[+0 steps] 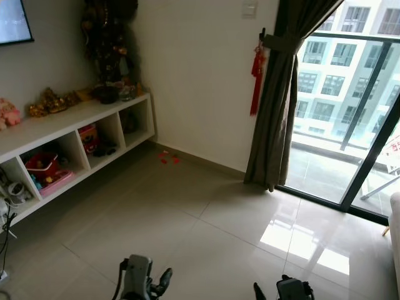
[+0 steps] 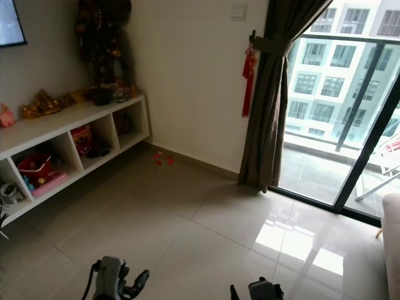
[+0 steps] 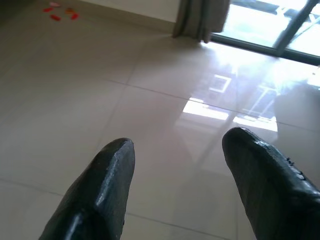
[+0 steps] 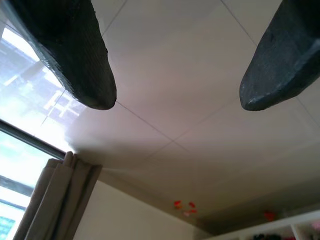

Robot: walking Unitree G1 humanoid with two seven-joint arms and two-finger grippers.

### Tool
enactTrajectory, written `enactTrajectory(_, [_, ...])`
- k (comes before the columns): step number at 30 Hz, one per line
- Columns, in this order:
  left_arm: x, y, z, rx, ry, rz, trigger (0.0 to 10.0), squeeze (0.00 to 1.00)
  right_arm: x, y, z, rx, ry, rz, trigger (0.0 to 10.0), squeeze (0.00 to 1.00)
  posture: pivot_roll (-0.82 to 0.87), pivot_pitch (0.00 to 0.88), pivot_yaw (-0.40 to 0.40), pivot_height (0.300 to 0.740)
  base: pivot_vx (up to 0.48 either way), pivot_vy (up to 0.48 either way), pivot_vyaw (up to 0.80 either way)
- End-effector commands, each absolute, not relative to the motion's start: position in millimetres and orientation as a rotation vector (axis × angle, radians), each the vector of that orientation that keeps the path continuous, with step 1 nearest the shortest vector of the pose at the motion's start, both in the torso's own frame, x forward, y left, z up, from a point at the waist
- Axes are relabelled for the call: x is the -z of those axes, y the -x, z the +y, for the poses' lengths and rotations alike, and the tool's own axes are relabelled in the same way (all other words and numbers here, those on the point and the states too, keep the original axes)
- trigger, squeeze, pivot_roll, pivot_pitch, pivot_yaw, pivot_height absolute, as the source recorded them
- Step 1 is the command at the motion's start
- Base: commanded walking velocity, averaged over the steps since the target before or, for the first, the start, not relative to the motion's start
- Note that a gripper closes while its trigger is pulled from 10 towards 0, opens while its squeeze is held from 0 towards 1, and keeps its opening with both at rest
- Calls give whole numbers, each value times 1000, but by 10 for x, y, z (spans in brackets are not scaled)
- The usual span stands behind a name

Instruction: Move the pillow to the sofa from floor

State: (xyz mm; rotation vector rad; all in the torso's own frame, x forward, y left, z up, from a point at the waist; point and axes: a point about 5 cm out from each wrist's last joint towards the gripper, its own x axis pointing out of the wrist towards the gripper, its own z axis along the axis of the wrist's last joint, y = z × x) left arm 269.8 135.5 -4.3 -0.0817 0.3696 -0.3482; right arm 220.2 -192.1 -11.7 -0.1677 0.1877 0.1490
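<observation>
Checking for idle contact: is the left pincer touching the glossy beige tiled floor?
Apart. The left wrist view shows the left pincer open, with the glossy beige tiled floor well beyond its fingertips.

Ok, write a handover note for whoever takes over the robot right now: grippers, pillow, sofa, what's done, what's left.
Left gripper: open, empty, well above the tiled floor.
Right gripper: open, empty, also well above the floor.
Pillow: not located from here. A pale edge at the far right may be the sofa; cannot confirm.
Done: nothing visible.
Left: find the pillow, pick it up, place it on the sofa.
</observation>
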Motion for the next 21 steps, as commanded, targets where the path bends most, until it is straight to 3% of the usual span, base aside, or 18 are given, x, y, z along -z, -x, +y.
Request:
enactTrajectory(1, [28,-2718,1322,366,73,374,10000,0,92,-2181,-1927,-117,147,161,10000,0,-47,6,65,740,0,0,0])
enactTrajectory(6, [-10,-2752,1323,352,93,366,10000,0,49,-2186,-1941,-106,143,139,10000,0,-57,9,65,740,0,0,0])
enactTrajectory(8, [-45,-2786,1368,336,92,346,10000,0,31,-2196,-1941,-97,125,129,10000,0,-8,0,15,740,0,0,0])
enactTrajectory(11, [-58,-2803,1389,321,85,339,10000,0,33,-2197,-1957,-89,111,135,10000,0,-2,0,11,740,0,0,0])
enactTrajectory(21, [-123,-2745,1421,285,83,265,10000,0,-81,-2146,-1985,-215,119,117,10000,0,53,0,-37,740,0,0,-800])
